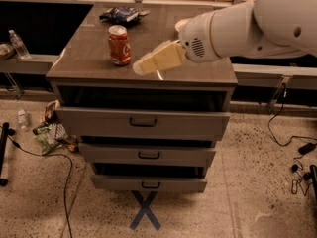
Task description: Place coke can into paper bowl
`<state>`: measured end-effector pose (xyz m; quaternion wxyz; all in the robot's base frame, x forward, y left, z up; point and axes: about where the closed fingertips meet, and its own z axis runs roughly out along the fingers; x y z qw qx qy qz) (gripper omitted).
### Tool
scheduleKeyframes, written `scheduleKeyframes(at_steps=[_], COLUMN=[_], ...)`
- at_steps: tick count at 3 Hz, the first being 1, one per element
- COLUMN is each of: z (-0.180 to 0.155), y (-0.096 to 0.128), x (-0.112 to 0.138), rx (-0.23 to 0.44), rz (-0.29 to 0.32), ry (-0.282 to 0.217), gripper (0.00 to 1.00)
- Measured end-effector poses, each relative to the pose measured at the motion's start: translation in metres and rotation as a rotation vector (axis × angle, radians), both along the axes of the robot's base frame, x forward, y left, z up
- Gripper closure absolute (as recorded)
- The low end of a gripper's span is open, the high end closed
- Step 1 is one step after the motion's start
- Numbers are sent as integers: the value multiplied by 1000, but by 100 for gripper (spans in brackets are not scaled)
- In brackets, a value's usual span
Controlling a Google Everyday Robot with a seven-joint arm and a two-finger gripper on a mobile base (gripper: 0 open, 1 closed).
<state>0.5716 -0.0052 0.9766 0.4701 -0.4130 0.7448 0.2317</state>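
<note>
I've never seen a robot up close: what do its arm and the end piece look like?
The arm is a fat, smooth white shell in rounded segments, with a small grille of holes and one dark dot. Its gripper, beside the coke can, is pale cream-yellow and blocky.

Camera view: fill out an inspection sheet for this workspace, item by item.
Surface: cabinet top, brown, glossy; three drawers below, pulled partly out.
Job's things: coke can upright on the top, left of centre; paper bowl at the back, mostly hidden behind the arm.
Clutter: dark blue snack bag at the back edge.
Grippers: gripper over the top's front, right of the can, apart from it.
Cables: black cable on the floor, left; more cables, right.
Surroundings: blue tape X, litter on the floor; water bottle, left.
</note>
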Motion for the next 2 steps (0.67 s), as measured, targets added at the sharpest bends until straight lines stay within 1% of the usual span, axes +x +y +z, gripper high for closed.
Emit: scheduleKeyframes(at_steps=[1, 2], z=[-12, -32], y=[15, 38], x=[43, 98], rx=[22, 41], rz=[-35, -35], ry=[-75, -142], gripper=[0, 0])
